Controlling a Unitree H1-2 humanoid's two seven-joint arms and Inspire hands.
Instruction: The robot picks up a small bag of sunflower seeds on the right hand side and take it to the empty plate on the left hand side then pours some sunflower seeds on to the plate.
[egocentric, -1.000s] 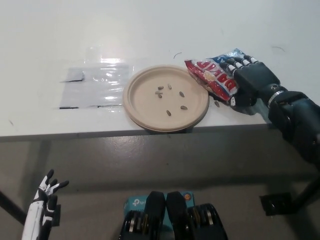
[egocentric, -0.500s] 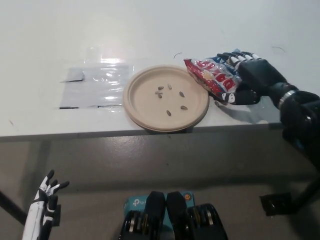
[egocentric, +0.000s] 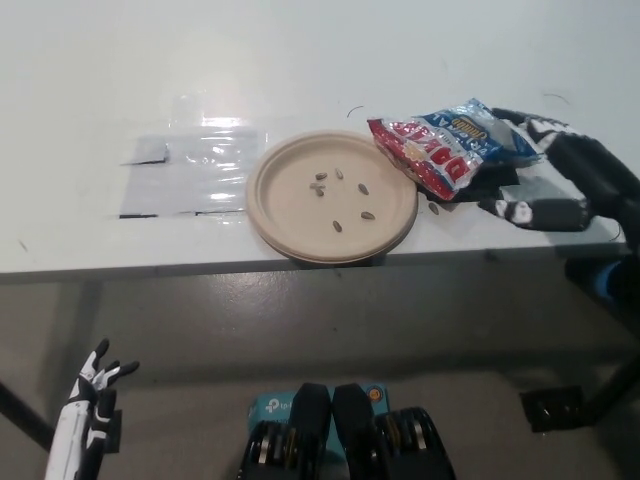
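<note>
A red, white and blue bag of sunflower seeds (egocentric: 448, 148) lies on the white table (egocentric: 300, 60), its left end resting on the right rim of a tan paper plate (egocentric: 290, 225). Several seeds (egocentric: 340, 190) lie scattered on the plate, and one sits on the table by the bag. My black right hand (egocentric: 560, 180) is open just right of the bag, fingers spread and apart from it. My white left hand (egocentric: 85, 410) hangs open below the table at the lower left.
A clear plastic sheet (egocentric: 190, 170) lies flat on the table left of the plate. The table's front edge (egocentric: 200, 268) runs just under the plate. Grey floor shows below it.
My right hand has let go of the bag and drawn back to the right, fingers opening. The bag stays where it lay against the plate. The left hand has barely moved.
</note>
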